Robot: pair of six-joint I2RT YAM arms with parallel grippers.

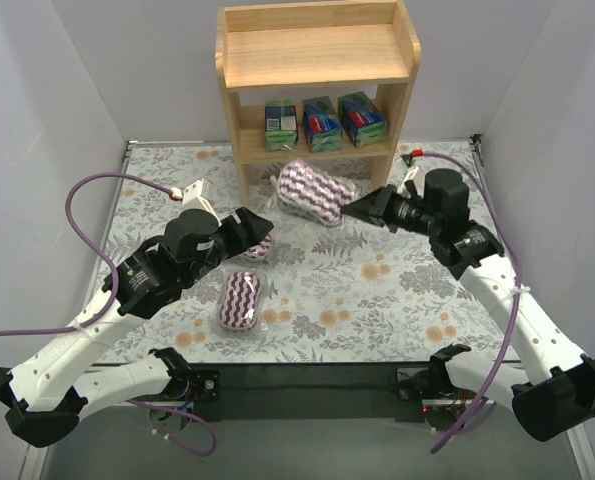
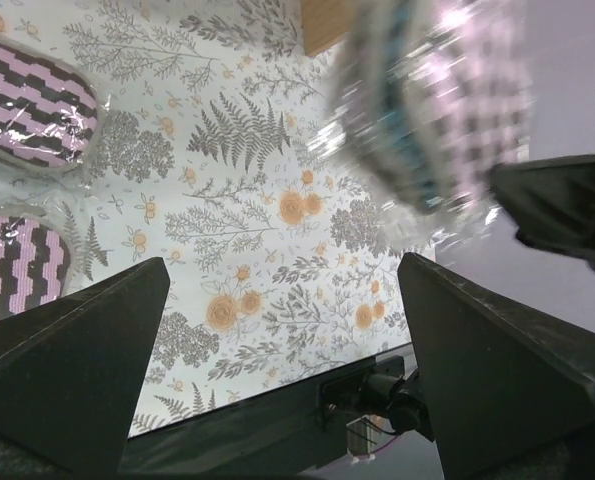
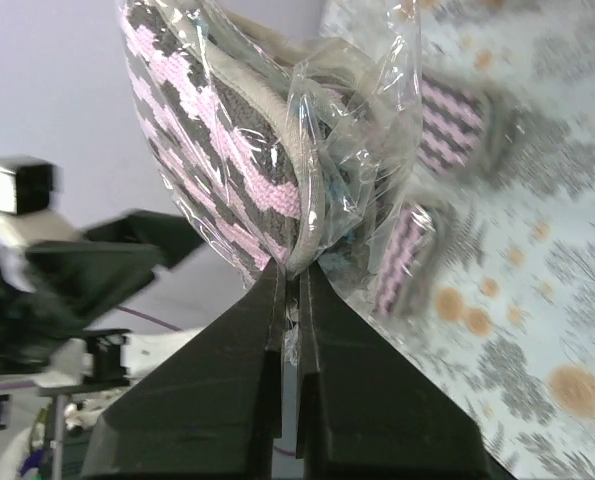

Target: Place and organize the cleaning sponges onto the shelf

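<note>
Right wrist view shows you why the grip works: the right gripper (image 3: 292, 275) is pinched tight on the plastic wrap of a striped sponge (image 3: 227, 150), carrying it by the film just in front of the shelf (image 1: 317, 55) (three boxy packs (image 1: 324, 123) sit on its lower tier). Your left gripper (image 2: 282, 265) gapes empty, left-front of the shelf, near a loose pad (image 1: 240, 298).
</note>
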